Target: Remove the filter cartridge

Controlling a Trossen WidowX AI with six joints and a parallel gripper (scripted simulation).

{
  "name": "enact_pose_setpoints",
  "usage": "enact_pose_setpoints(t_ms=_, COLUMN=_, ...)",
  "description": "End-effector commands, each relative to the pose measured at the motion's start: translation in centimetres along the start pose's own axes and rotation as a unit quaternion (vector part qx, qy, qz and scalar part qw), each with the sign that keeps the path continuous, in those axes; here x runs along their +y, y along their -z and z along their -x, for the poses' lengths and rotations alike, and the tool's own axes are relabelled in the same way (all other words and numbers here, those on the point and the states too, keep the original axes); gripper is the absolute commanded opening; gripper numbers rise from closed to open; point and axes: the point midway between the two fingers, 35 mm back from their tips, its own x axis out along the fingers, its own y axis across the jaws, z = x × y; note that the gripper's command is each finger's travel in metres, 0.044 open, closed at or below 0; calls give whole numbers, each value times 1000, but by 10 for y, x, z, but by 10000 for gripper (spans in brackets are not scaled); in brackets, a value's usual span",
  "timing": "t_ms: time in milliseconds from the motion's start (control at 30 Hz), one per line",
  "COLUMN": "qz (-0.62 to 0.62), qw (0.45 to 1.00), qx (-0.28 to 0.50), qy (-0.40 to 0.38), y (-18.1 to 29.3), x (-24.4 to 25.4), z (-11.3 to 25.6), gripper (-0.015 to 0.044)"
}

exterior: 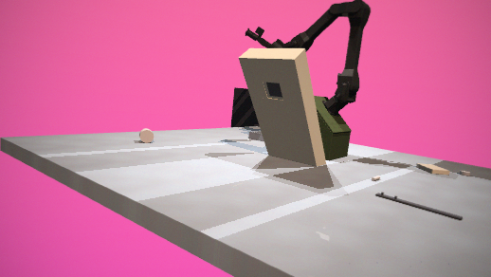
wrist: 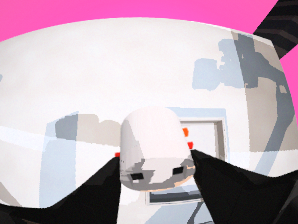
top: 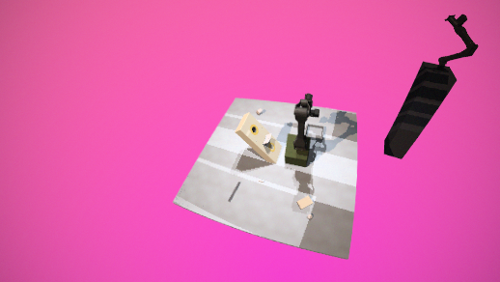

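Observation:
The pale round cartridge [wrist: 156, 132] is out of the panel, its slotted face toward the wrist camera. My gripper [wrist: 155, 160] is shut on it, one dark finger on each side. The tray [wrist: 220, 150] [top: 316, 126] lies lower down, beyond the cartridge in the wrist view and partly hidden by it. A bit of the tray's side [exterior: 256, 136] shows left of the panel in the exterior view. The tan service panel [top: 262, 138] [exterior: 289, 123] leans upright, with a dark opening inside a yellow ring on its face. The exterior view does not show the gripper, which is behind the panel.
The green arm base [top: 296, 156] [exterior: 337, 139] stands beside the panel. A round piece [top: 259, 111] [exterior: 146, 136], a dark rod [top: 234, 191] [exterior: 419, 206] and a tan block [top: 304, 202] [exterior: 432, 169] lie on the table. Another arm stands on a far dark pedestal [top: 420, 111].

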Motion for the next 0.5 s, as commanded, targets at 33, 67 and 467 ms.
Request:
enact_pose_setpoints(t_ms=33, qz=-53, qw=998, qx=1, qy=32, y=16, x=-30, z=-21, gripper=0)
enact_pose_setpoints(t_ms=67, qz=-64, qw=997, qx=1, qy=38, y=21, x=-36, z=-25, gripper=0)
enact_pose_setpoints(t_ms=467, qz=-132, qw=988, qx=9, qy=79, y=54, x=-69, z=-51, gripper=0)
